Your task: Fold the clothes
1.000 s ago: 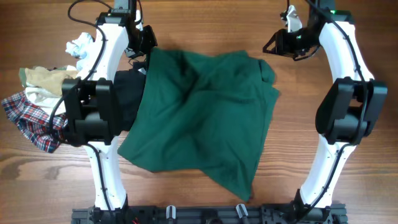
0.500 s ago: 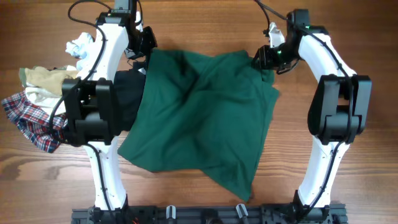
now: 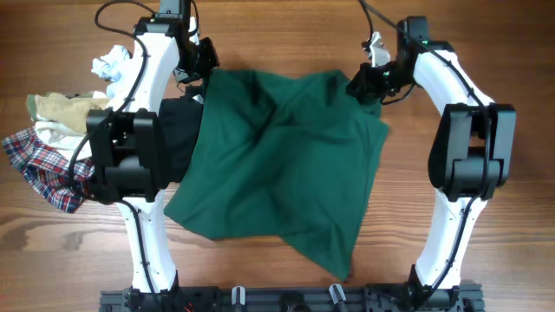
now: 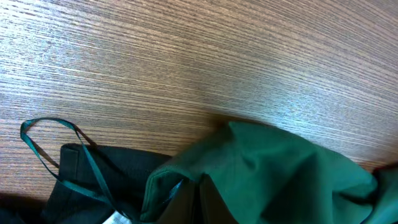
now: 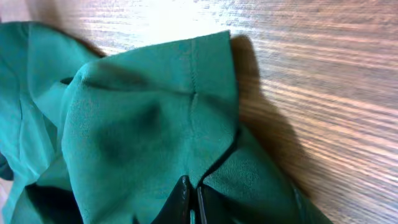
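The large dark green garment [image 3: 286,165] lies spread and wrinkled across the middle of the table. My left gripper [image 3: 206,71] is at its far left corner; in the left wrist view the gripper [image 4: 202,208] is shut on a fold of the green cloth [image 4: 280,168]. My right gripper [image 3: 362,87] is at the far right corner; in the right wrist view the gripper [image 5: 193,196] has its fingers pressed together on the green cloth [image 5: 143,118]. A black garment [image 3: 178,130] lies partly under the green one's left edge and also shows in the left wrist view [image 4: 112,180].
A pile of clothes lies at the left: a white piece [image 3: 111,65], a beige piece [image 3: 61,108] and a red-blue plaid piece [image 3: 43,165]. A teal ribbon loop [image 4: 50,134] sticks out of the black garment. Bare wooden table [image 3: 286,35] surrounds the cloth.
My right arm has come down and left from above the bare table to the green garment's far right corner and closed on it. The left arm has not moved.
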Tool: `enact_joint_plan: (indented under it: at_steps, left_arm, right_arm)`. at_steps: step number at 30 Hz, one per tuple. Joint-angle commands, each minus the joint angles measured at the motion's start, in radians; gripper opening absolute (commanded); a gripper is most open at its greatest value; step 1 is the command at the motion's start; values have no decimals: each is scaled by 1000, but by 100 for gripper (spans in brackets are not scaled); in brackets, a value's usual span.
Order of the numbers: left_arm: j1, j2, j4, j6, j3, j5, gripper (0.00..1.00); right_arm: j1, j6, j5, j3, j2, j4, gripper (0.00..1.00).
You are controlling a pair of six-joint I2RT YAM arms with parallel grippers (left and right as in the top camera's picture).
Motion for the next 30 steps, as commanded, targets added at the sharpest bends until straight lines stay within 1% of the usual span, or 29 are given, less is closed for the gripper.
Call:
enact_joint_plan:
  at_steps: [1, 3, 8, 10, 11, 12, 13, 14, 15, 20, 23, 27, 28, 30]
  left_arm:
    - [-4, 4, -1, 2, 7, 11, 4]
    - [-4, 4, 5, 2, 7, 12, 4]
    - [-4, -54, 90, 2, 7, 11, 4]
    - [-4, -83, 116, 2, 7, 4, 4]
    - [-4, -90, 114, 2, 7, -4, 4]
    - [-4, -93, 111, 2, 7, -4, 4]
    - [-4, -93, 108, 2, 7, -4, 4]
    - [-4, -93, 107, 2, 7, -3, 4]
    - [-4, -93, 106, 2, 7, -3, 4]
    - [-4, -93, 98, 2, 7, -3, 4]
    - [-4, -93, 97, 2, 7, -3, 4]
    - [-4, -93, 88, 2, 7, -3, 4]
    - [-4, -93, 84, 2, 7, -3, 4]
    - [-4, -93, 82, 2, 7, -3, 4]
  right_arm:
    - [-49, -8, -34, 88, -16, -9, 5]
    - [-77, -30, -32, 129, -39, -13, 4]
    - [-128, -81, -15, 239, -45, -17, 4]
    - [-128, -73, 60, 247, -45, -46, 4]
    - [-127, -74, 115, 245, -44, -92, 4]
    - [-126, -93, 146, 240, -43, -126, 26]
    - [-124, -134, 151, 235, -42, -157, 44]
    - [-121, -149, 154, 219, -42, -170, 59]
    - [-120, -161, 154, 204, -42, -174, 63]
    - [-104, -188, 119, 106, -42, -124, 65]
    - [-74, -185, 82, 38, -41, -48, 65]
    - [-42, -164, 82, -32, -41, 45, 65]
    - [-35, -157, 79, -37, -41, 61, 63]
    - [-23, -154, 77, -37, -41, 77, 53]
